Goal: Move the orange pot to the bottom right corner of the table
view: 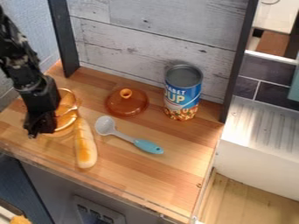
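Observation:
The black gripper [41,127] hangs at the left of the wooden table, over the left front side of the orange pot [67,114]. The pot is see-through amber, and the gripper and arm cover its left part. Whether the two touch cannot be made out. The wooden table's bottom right corner [186,205] lies far off to the right and nearer the camera.
A bread loaf [85,146] lies against or just beside the pot's front right. An orange lid [126,105] sits behind a spoon with a blue handle [125,137]. A soup can [182,94] stands near the back panel [152,48]. A white ridged surface [260,135] adjoins on the right.

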Available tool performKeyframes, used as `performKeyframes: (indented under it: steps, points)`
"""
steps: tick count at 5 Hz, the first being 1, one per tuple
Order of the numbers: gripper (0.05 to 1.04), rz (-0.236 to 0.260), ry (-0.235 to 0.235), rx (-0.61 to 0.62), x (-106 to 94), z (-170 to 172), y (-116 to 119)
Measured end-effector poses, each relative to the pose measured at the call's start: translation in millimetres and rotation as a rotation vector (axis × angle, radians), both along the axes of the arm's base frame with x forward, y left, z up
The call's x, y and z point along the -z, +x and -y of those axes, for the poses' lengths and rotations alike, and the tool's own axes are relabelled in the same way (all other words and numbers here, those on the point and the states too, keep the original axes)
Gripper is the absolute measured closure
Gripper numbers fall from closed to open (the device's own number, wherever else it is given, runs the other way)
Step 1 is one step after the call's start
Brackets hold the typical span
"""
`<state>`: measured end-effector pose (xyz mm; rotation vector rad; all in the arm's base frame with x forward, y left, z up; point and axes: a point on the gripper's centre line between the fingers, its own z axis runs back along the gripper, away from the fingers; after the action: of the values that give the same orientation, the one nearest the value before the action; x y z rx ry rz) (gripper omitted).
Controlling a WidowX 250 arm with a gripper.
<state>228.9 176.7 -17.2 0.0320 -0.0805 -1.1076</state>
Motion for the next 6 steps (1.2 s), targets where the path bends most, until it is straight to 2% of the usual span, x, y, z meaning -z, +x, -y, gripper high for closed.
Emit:
performKeyframes:
  steps: [1, 3, 4, 5, 6]
  points:
    - [0.999, 0.017, -0.019, -0.029, -4.7, -3.4, 3.9]
    - [0.999, 0.109, -0.061, -0.023, -41.0, 14.9, 9.4]
    - [0.999, 0.133, -0.09, 0.022, -52.6, 40.6, 6.4]
    - [1.0, 0.152, -0.095, 0.093, -60.1, 68.0, 1.0]
    - [1.0, 0.15, -0.097, 0.149, -60.9, 96.4, -6.1]
